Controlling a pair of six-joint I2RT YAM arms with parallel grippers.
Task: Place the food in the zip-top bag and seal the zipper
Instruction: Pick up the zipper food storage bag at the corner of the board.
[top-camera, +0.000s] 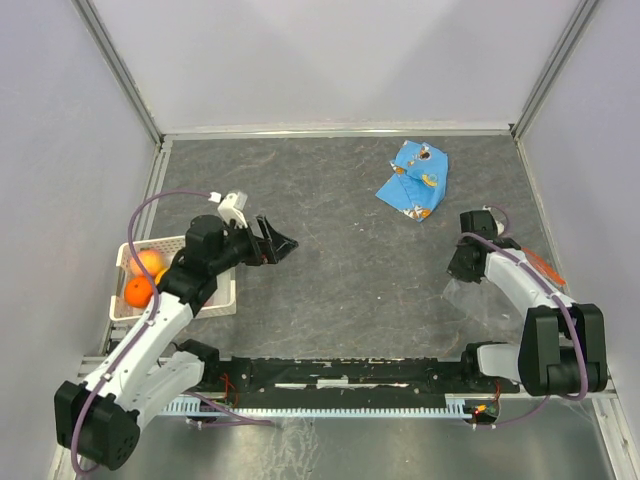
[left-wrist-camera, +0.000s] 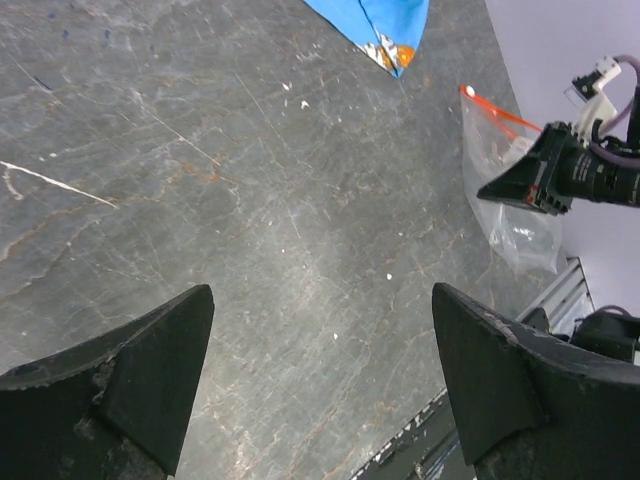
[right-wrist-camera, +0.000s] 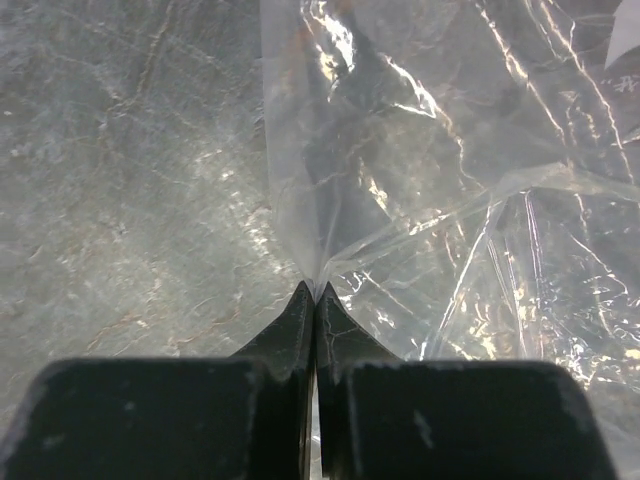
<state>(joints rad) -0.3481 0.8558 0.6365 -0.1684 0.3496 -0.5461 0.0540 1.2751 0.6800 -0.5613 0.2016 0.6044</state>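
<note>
Tabletop (top-camera: 340, 230): bag (right-wrist-camera: 450, 150) edge pinched in R hand (right-wrist-camera: 315, 289).

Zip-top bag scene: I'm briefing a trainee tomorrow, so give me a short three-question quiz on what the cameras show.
1. True or false: the right gripper is shut on a fold of the zip-top bag.
2. Fill in the blank: the left gripper is ___ and holds nothing.
3. Where are the orange fruits? A: in the white basket. B: inside the bag. C: in the left gripper.

Key: 1 true; 2 open; 3 A.
</note>
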